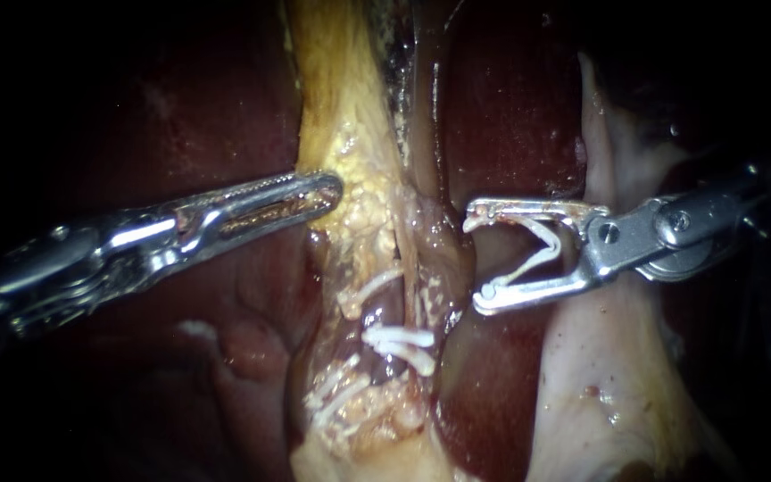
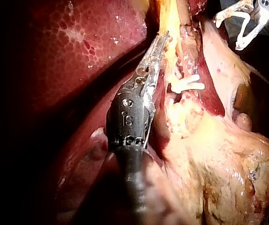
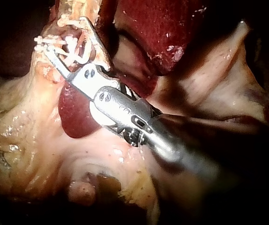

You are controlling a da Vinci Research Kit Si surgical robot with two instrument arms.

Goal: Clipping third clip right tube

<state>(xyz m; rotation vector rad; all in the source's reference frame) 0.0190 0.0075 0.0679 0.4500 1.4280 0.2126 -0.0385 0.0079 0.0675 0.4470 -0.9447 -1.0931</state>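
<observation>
The dark red liver point(image 1: 510, 116) fills the background. Across it runs a stalk of yellow fatty tissue point(image 1: 350, 134), from the top of the endoscope view down to the bottom. A pale tissue fold point(image 1: 609, 357) lies to the right of the stalk.

My left instrument point(image 1: 334, 189) comes in low from the left, and its shaft rises gently toward the stalk. Its tip lies against the left edge of the yellow tissue. The pictures do not show whether it grips that tissue or only rests on it. In the left wrist view it lies alongside the same yellow edge.

My right instrument point(image 1: 477, 259) comes in from the right, almost level, and points left at the stalk. Its jaws stand wide apart, and each one bears on a leg of the open white clip point(image 1: 533, 263) seated between them.

The right tube point(image 1: 446, 250), a brownish strand on the right side of the stalk, lies just ahead of those jaws, outside their gap. The upper jaw's end is at the tube's edge.

Lower down the stalk, placed clips point(image 1: 399, 339) already cross the tubes, the topmost level with the lower jaw.
</observation>
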